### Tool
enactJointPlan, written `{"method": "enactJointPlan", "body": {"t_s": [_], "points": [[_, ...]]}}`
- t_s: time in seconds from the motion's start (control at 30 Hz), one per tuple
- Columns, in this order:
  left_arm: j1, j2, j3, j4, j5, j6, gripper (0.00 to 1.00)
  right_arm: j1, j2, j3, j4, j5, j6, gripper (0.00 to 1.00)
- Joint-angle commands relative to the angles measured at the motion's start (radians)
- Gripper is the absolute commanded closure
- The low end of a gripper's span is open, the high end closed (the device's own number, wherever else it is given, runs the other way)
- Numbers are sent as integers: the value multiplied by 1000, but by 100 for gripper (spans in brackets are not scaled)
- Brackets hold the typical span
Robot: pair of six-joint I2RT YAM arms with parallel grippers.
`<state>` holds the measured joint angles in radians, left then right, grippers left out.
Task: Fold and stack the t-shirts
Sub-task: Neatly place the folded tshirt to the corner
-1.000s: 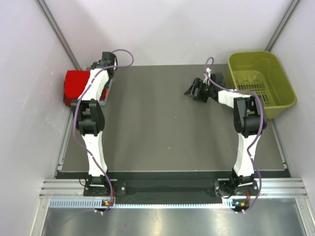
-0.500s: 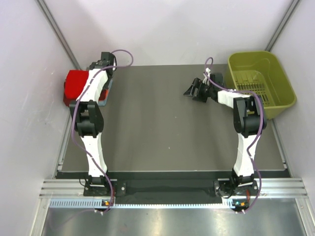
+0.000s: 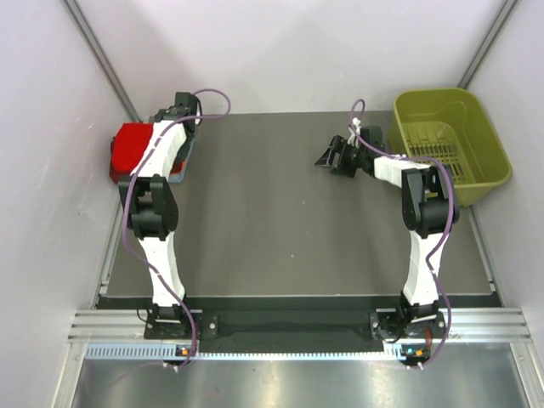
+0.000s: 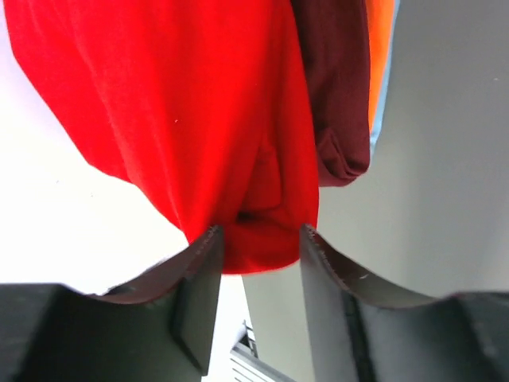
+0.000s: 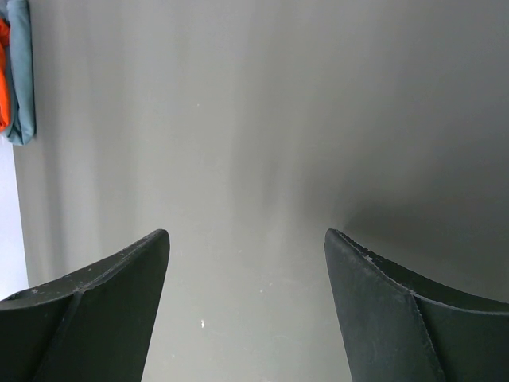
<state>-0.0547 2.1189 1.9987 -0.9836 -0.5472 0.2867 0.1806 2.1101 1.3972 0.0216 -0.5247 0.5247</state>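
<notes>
A bright red t-shirt (image 3: 132, 149) lies folded on top of the stack at the table's far left edge. In the left wrist view the red t-shirt (image 4: 183, 103) covers a dark maroon one (image 4: 338, 87), with an orange one (image 4: 380, 48) under that. My left gripper (image 4: 261, 235) is open, and the red shirt's near corner lies loose between its fingertips. From above, the left gripper (image 3: 170, 115) hangs over the stack's far end. My right gripper (image 3: 327, 157) (image 5: 246, 239) is open and holds nothing above bare table. Its view shows the orange shirt (image 5: 3, 72) and the grey-blue shirt (image 5: 20, 72) far off.
An olive-green basket (image 3: 489, 140) stands at the far right, just beyond the right arm. The dark table (image 3: 272, 229) stretches between the two arms. White walls close in on both sides, and the stack overhangs the table's left edge.
The left jaws, shut a second ago, have come apart around the red shirt's corner. Both arms have barely moved.
</notes>
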Motion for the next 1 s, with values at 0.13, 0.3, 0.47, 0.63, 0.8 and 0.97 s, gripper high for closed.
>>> {"method": "enactJointPlan", "body": {"t_s": [0.13, 0.3, 0.47, 0.63, 0.8, 0.97], "points": [[-85, 9, 238, 55, 24, -3, 49, 7, -36, 72, 0, -3, -40, 21], [-216, -3, 257, 271, 223, 34, 44, -7, -114, 158, -98, 73, -156, 15], [-264, -131, -86, 814, 428, -133, 9, -12, -216, 221, -155, 351, -337, 0], [-269, -51, -72, 827, 496, -383, 1, -4, -304, 227, -213, 639, -452, 0], [-272, -103, -139, 794, 610, -440, 1, 0, -418, 198, -276, 703, -558, 0], [-272, -160, -176, 749, 530, -460, 1, 31, -555, 53, -244, 715, -594, 0]]}}
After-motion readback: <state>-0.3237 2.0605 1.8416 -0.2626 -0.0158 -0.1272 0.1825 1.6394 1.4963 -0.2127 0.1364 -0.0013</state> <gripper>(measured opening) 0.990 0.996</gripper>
